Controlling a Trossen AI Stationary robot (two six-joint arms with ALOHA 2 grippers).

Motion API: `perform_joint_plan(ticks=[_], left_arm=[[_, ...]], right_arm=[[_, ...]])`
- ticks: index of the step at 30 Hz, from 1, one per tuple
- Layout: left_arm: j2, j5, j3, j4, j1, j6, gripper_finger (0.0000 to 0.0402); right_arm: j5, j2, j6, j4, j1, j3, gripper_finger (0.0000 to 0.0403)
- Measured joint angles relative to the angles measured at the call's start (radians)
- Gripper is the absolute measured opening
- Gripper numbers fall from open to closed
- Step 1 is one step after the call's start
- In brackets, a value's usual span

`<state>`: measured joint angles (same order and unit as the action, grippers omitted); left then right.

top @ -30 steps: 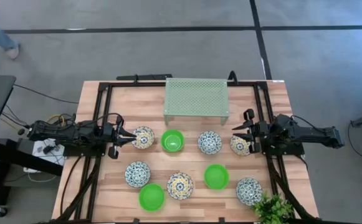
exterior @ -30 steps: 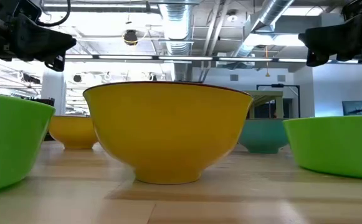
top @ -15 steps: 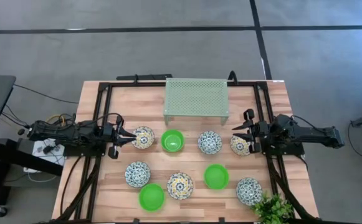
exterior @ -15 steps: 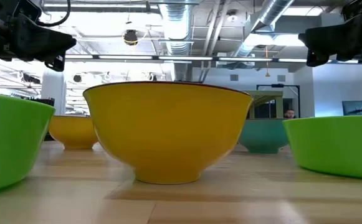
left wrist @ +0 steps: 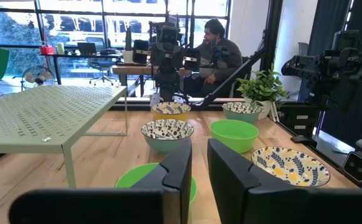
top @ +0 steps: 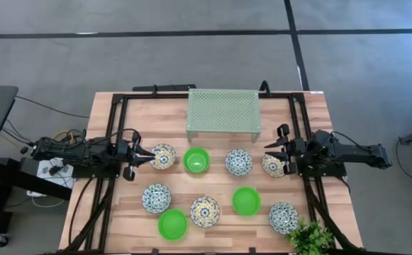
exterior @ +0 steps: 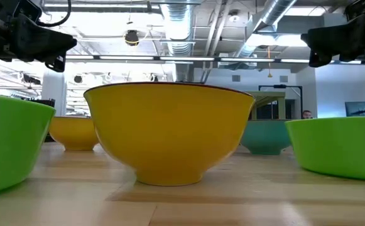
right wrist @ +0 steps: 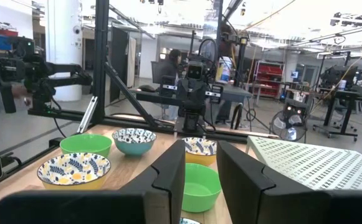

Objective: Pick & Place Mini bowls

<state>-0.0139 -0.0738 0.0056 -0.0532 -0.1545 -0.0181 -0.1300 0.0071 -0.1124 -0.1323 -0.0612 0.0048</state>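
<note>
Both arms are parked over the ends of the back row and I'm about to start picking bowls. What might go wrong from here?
1. The left gripper, open, hangs right at the patterned bowl on the row's left end; a careless descent could clip its rim.
2. The right gripper, also open, sits equally near the yellow-centred bowl.
3. The bowls stand close together, like the green bowl beside that left one, so a lift may nudge a neighbour.

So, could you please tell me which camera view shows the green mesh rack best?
The high view: the whole green mesh rack shows from above. Both wrist views catch only part of it, edge-on; the low view shows only a small bit of it.
</note>
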Motion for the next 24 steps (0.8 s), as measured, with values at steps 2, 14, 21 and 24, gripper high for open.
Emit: perform_joint_plan(ticks=[2,14,21,24], left_arm=[[0.0,0.0,0.0,0.0,0.0,0.0,0.0053],[0.0,0.0,0.0,-0.008,0.0,0.0,0.0053],[0.0,0.0,0.0,-0.025,0.0,0.033,0.0053],[0.0,0.0,0.0,-0.028,0.0,0.103,0.0053]], right_arm=[[0.0,0.0,0.0,0.0,0.0,0.0,0.0087],[0.0,0.0,-0.046,-0.009,0.0,0.0,0.0087],[0.0,-0.001,0.143,-0.041,0.0,0.001,0.0087],[0.0,-0.001,0.163,-0.045,0.0,0.003,0.0087]])
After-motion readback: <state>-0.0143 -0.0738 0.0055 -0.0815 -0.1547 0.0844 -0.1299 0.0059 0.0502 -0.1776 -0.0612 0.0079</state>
